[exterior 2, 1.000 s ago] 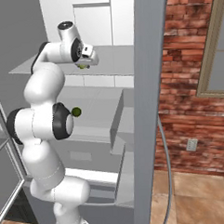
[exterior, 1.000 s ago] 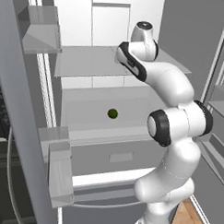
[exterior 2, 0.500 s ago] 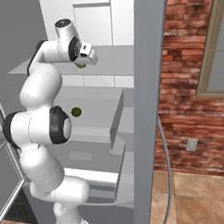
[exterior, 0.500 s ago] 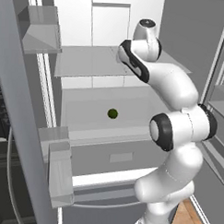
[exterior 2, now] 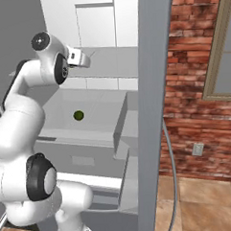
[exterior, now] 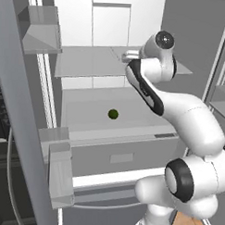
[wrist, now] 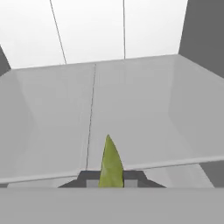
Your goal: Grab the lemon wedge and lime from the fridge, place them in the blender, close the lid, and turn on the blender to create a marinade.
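Lemon wedge point(wrist: 111, 165): small yellowish-green cone, seen in the hand view pinched between the two dark tips of the gripper point(wrist: 111, 177). Its long axis runs along the gripper's reach, with the pointed end aimed away from the hand, toward the back wall of the fridge point(exterior: 109, 26). The broad end sits down between the tips and is partly hidden there.

Gripper, base views point(exterior 2: 84, 59): closed narrowly on the wedge, held over the front part of the upper glass shelf point(exterior: 88, 62), near that shelf's right side in the left base view. The wedge itself is too small to make out in either base view.

Lime point(exterior: 113, 114): dark green ball, resting alone on the lower shelf point(exterior: 86, 108), near the middle of its width and toward its front edge, well apart from the gripper. Also seen in the right base view point(exterior 2: 78, 115).

Drawer point(exterior: 122, 154): pale grey front, directly beneath the lower shelf.

Door bins point(exterior: 61, 167): clear, on the open door at the left of the left base view.

Brick wall point(exterior 2: 192, 84): right of the fridge in the right base view.
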Available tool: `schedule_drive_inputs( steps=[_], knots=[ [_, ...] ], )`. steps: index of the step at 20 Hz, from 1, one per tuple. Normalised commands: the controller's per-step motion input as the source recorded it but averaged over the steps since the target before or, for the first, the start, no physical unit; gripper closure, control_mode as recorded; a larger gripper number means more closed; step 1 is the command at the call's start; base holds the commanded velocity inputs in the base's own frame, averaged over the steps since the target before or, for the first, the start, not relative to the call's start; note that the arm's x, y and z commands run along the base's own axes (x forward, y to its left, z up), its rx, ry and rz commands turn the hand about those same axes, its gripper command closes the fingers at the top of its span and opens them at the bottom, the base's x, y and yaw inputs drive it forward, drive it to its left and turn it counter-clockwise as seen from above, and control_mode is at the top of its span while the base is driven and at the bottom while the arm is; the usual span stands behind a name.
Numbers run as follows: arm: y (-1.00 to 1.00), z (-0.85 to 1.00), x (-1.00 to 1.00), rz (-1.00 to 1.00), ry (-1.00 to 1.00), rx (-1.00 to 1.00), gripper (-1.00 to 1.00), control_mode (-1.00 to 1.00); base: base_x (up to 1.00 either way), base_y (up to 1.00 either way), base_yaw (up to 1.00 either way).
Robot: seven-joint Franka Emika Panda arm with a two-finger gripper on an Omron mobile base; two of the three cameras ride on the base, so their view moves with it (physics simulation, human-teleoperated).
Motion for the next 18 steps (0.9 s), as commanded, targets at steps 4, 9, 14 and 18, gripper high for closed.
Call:
schedule_drive_inputs(
  steps=[4,9,14,18],
  knots=[
    [0.09,0.45,-1.00,0.02,-0.32,0.01,1.00,-1.00,0.00,0.00,0.00],
    [0.11,0.53,-1.00,0.02,-0.02,0.03,1.00,-1.00,0.00,0.00,0.00],
    [0.08,0.27,-1.00,0.00,0.17,0.00,1.00,-1.00,0.00,0.00,0.00],
    [0.02,0.02,-1.00,0.00,0.35,0.00,1.00,-1.00,0.00,0.00,0.00]
  ],
)
